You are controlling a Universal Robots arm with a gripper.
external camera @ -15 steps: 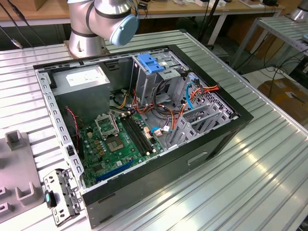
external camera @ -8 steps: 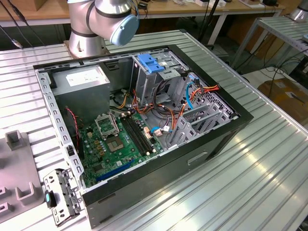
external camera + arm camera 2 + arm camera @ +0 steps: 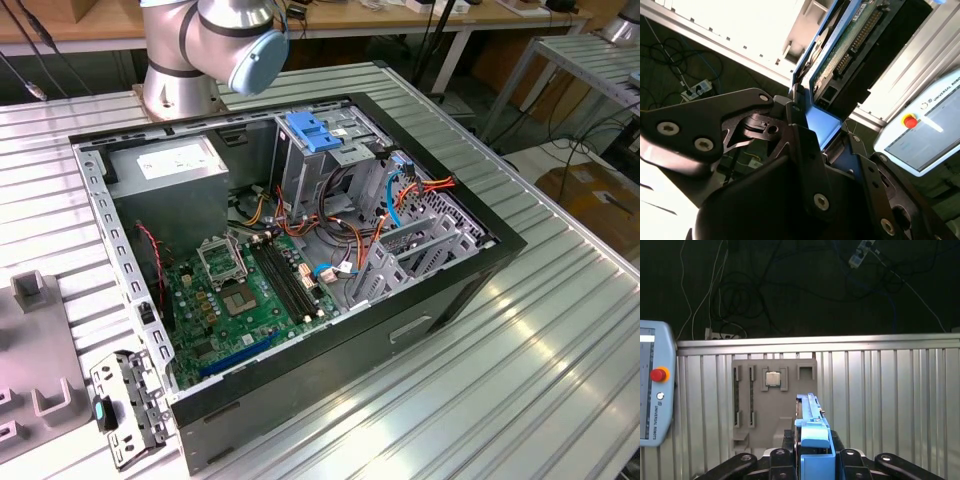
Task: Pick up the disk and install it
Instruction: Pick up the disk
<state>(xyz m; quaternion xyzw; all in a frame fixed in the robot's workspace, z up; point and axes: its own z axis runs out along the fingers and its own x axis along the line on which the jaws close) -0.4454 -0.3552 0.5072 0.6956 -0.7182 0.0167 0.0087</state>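
Gripper [image 3: 813, 452] clamping on disk [image 3: 808, 412]; pickup done; disk hanging outside computer case [image 3: 330, 352], install remaining.

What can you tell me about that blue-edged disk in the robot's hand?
The disk is a flat dark slab with blue plastic rails. The second wrist view shows a green circuit board and connector pins on one face. It sits edge-on, clamped in the hand, with the ribbed metal table beyond it.
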